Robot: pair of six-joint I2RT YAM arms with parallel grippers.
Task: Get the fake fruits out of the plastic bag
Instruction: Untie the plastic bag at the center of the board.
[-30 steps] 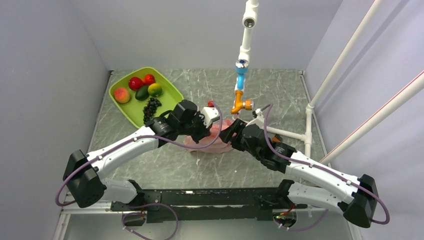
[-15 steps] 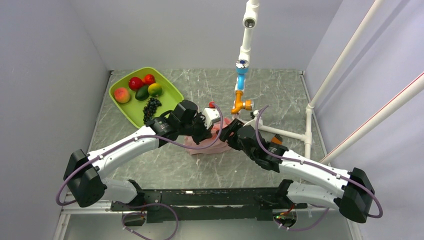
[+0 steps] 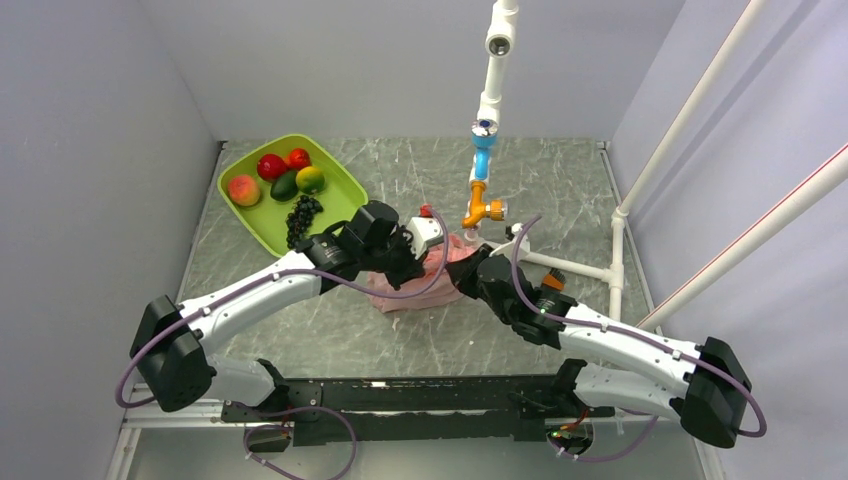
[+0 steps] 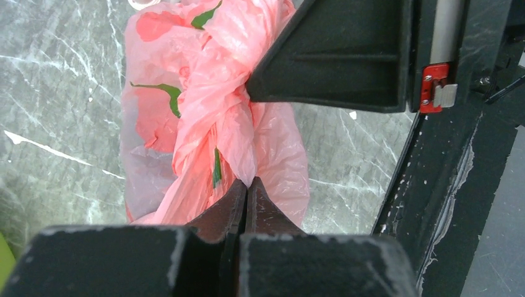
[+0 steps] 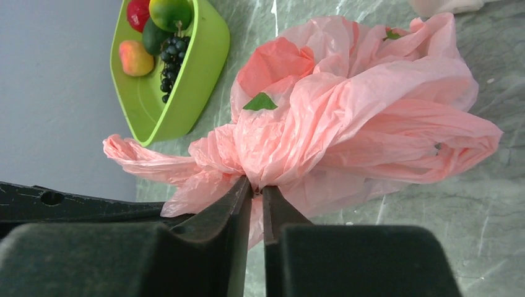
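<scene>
The pink plastic bag (image 3: 418, 290) lies crumpled on the marble tabletop between my two arms, its red fruit shapes and green marks showing. My left gripper (image 3: 420, 264) is at its left top; in the left wrist view this gripper (image 4: 247, 183) is shut on a twisted fold of the bag (image 4: 204, 111). From the right, my right gripper (image 3: 462, 274) meets the bag. In the right wrist view it (image 5: 257, 185) is shut on a gathered bunch of the bag's film (image 5: 347, 117). No fake fruit shows through the film.
A lime-green tray (image 3: 250, 216) at the back left holds a peach, red fruits, an avocado, a lime and dark grapes (image 3: 301, 214); its side (image 5: 201, 74) shows in the right wrist view too. A pipe stand with orange and blue fittings (image 3: 482, 190) rises behind the bag. White pipes (image 3: 616, 250) run along the right.
My right arm has stayed about in place and its jaws have closed on the film. The left gripper has kept its hold.
</scene>
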